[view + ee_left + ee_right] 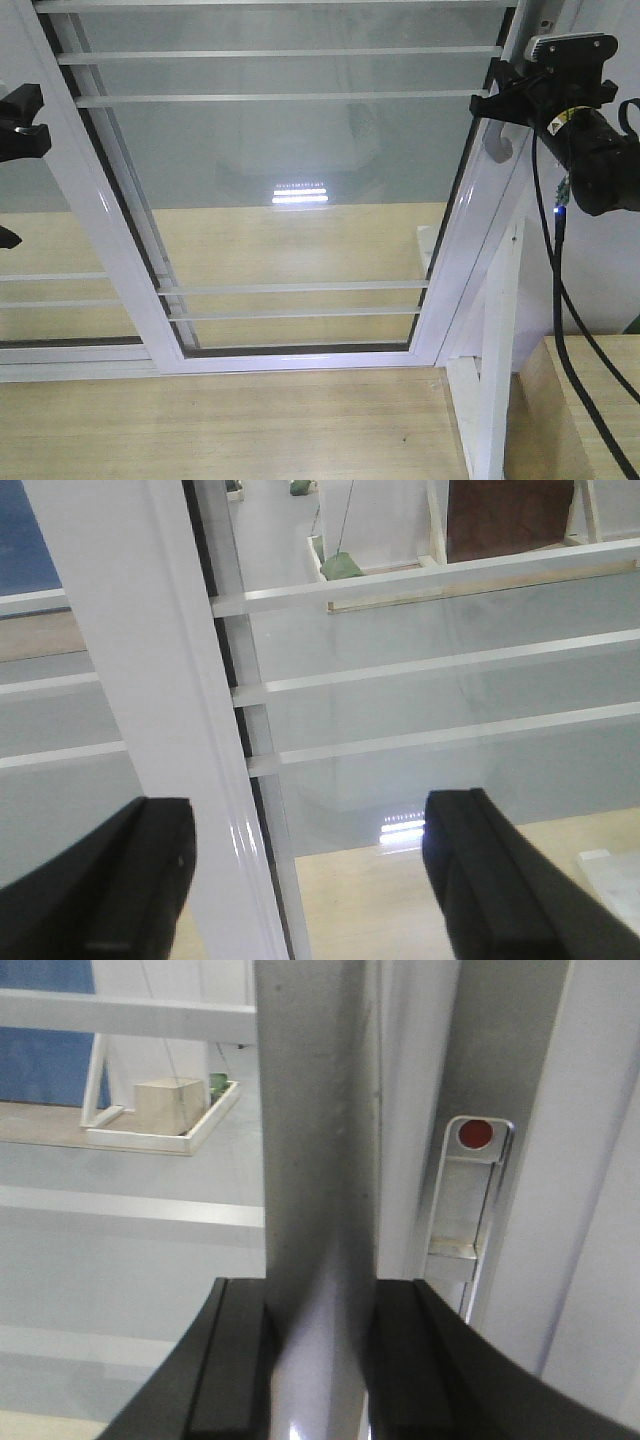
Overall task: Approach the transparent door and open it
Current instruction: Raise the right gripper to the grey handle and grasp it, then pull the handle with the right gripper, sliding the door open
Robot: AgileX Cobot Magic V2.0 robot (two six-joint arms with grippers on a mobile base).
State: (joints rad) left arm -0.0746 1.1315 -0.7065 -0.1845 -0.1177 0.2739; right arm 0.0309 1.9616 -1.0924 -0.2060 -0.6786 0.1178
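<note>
The transparent door (300,180) fills the front view: clear glass in a white frame with thin white bars across it. Its curved grey pull handle (497,146) sits on the right stile. My right gripper (503,92) is shut on that handle. In the right wrist view, both black fingers (235,1360) press against the grey handle (320,1160). My left gripper (22,120) hangs at the left edge, off the door's left stile. Seen from the left wrist, the left gripper (310,880) is open, its fingers (480,880) wide apart, with a white stile (170,710) behind them.
A slanted white brace post (500,330) stands right of the door. A second white-framed glass panel (60,250) overlaps on the left. A black cable (565,330) trails down from the right arm. A latch plate with a red dot (474,1135) sits beside the handle. Light wooden boards (250,420) lie below.
</note>
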